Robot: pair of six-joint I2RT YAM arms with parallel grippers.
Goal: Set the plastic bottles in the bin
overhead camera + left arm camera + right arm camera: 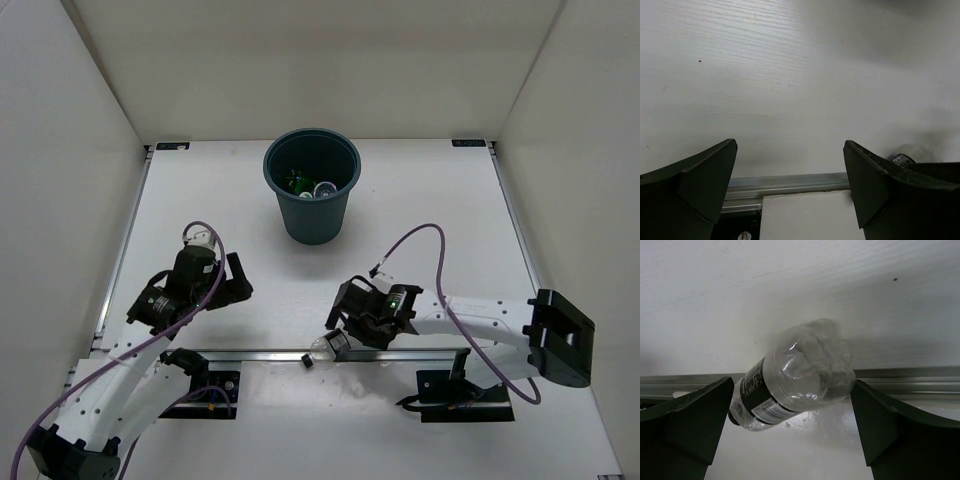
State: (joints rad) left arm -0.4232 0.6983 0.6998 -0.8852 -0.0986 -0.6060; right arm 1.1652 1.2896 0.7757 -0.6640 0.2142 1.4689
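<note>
Clear plastic with a dark band, one bottle (795,375) lies on its side across the metal rail (250,354), its ribbed base toward the right wrist camera and its black cap end pointing away from the bin (312,215). The right gripper (792,385) hangs low over the rail with its jaws spread wide, the bottle lying between them; whether either finger touches it cannot be told. The left gripper (789,145) hovers just beyond the rail, further left, its jaws likewise released with only bare table (440,200) between them. Well beyond the rail the bin stands upright, with a green bottle (296,182) and other bottle parts showing inside.
</note>
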